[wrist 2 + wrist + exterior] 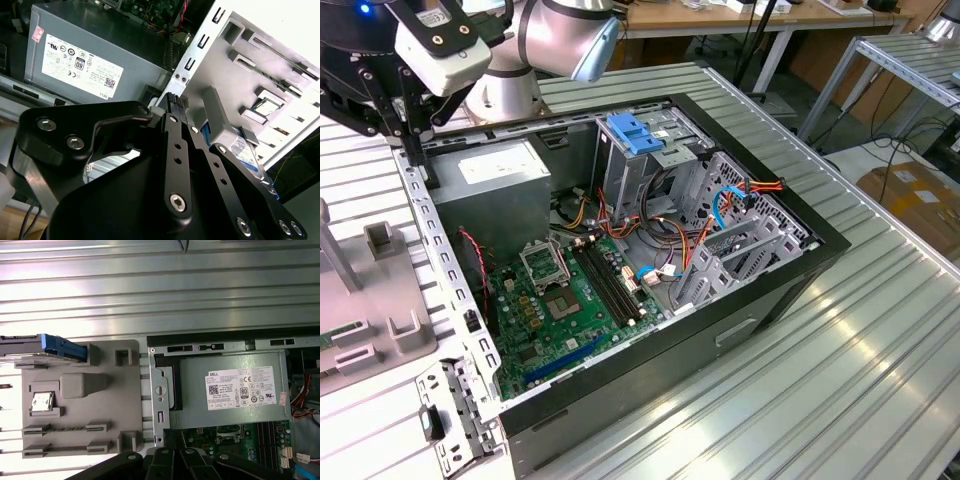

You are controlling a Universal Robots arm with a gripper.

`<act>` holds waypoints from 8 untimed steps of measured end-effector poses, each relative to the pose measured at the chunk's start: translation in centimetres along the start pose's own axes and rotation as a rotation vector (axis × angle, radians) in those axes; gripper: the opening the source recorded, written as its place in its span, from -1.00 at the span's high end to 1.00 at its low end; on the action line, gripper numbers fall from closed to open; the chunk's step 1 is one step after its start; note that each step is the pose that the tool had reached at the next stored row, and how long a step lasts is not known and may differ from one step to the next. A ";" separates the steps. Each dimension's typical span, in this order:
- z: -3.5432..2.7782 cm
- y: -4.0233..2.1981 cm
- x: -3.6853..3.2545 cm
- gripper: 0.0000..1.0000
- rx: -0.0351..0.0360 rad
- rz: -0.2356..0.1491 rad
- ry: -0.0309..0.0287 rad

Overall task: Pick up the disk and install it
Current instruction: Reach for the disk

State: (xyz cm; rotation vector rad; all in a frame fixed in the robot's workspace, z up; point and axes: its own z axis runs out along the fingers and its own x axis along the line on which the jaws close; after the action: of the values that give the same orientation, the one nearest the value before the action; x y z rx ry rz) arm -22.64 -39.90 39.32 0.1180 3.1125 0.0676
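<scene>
The gripper, closed and empty, is hovering over the rim of the case. The disk is standing on edge in the grey tray, about seven o'clock from the gripper in the exterior view, its long axis pointing at the case.

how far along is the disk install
Nothing looks done yet. The disk sits in the grey fixture tray beside the computer case. The gripper hangs over the case edge near the power supply, apart from the disk. Picking up and installing both remain.
</scene>
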 end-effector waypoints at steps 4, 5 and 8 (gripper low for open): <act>-0.01 -0.02 0.34 0.79 -0.0001 0.000 0.0000; -0.01 -0.03 0.46 0.79 0.0000 0.000 0.0000; -0.02 -0.05 0.68 0.79 0.0000 0.000 0.0000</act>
State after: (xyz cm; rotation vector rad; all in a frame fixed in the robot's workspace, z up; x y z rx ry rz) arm -23.32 -39.90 39.32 0.1179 3.1125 0.0676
